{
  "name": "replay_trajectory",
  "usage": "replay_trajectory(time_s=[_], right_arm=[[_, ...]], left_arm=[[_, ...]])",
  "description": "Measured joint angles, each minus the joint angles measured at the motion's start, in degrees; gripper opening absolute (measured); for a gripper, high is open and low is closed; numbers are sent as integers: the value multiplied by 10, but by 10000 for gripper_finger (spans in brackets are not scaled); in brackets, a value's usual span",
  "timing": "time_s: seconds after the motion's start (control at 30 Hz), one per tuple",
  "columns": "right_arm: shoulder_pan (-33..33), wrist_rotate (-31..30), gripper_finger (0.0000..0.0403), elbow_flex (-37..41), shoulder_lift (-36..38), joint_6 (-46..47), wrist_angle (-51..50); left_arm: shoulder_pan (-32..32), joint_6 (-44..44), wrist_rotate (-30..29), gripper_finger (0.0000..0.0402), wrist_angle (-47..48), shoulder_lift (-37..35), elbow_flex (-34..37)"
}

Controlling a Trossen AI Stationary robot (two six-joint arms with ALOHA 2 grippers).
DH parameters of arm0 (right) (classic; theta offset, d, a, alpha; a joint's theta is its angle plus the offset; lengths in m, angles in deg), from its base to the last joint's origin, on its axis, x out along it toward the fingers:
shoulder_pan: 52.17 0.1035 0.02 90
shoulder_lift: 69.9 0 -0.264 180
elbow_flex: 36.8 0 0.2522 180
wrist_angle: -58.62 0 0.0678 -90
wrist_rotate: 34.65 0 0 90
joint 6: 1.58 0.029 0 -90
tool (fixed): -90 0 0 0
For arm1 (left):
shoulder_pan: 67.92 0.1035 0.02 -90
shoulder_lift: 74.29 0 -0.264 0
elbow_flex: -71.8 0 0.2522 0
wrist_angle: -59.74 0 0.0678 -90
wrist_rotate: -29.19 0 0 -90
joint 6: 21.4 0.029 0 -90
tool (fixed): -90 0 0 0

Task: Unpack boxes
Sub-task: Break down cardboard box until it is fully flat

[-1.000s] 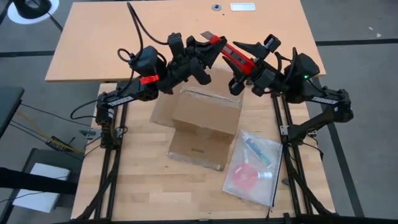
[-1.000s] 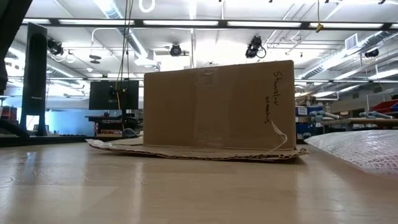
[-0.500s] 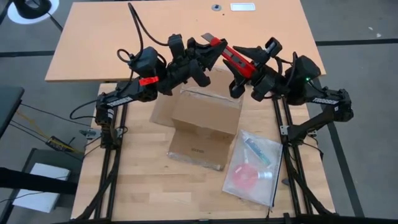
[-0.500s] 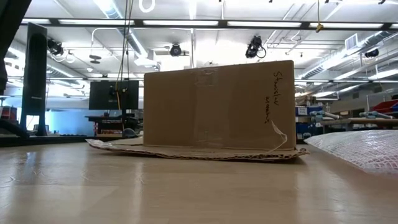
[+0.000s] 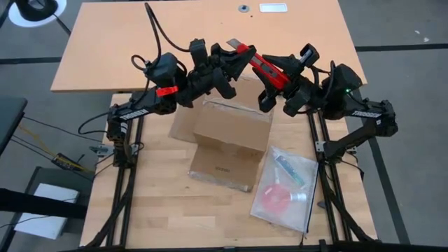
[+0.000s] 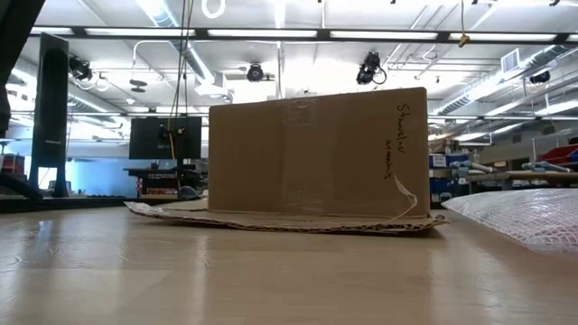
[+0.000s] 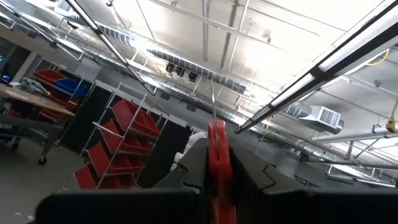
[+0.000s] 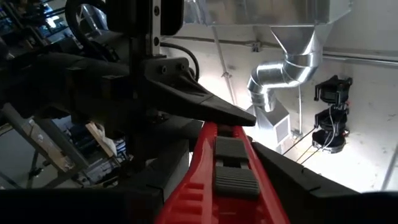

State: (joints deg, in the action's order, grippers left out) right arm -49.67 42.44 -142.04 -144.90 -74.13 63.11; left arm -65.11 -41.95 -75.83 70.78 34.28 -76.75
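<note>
- The carton [image 5: 232,129] stands on the light wooden bench [image 5: 161,210], roughly at its middle, with its flaps spread flat on the bench around its base.
- In the low view the carton [image 6: 316,152] shows a plain brown side with a clear tape strip down it and some handwriting near its top corner.
- A red box cutter [image 5: 262,66] is held in the air above the carton's far edge, its metal blade end pointing away from the right arm.
- The left claw [image 5: 234,59] hangs above the carton's far edge and is pressed together on the cutter's blade end; the left wrist view shows the red cutter [image 7: 217,165] edge-on between its dark fingers.
- The right claw [image 5: 276,70], also above the carton's far side, has its fingers on either side of the cutter's red handle [image 8: 224,174]; whether they pinch it I cannot tell.
- A clear plastic bag [image 5: 285,187] with a pink round item inside lies flat on the bench, just beside the carton on the right arm's side.
</note>
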Motion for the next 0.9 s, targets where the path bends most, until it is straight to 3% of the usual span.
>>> replay_trajectory(time_s=[0.23, 0.7, 0.9], right_arm=[[0, -7, 135, 0, 0, -2, 4], [2, -87, 133, 0, 0, 10, -2], [1, -109, 137, -1, -1, 9, -3]], left_arm=[[0, 11, 1, 65, 2, 0, 0], [2, 39, 1, 89, -13, 2, 0], [4, 90, 12, 126, -4, 0, 1]])
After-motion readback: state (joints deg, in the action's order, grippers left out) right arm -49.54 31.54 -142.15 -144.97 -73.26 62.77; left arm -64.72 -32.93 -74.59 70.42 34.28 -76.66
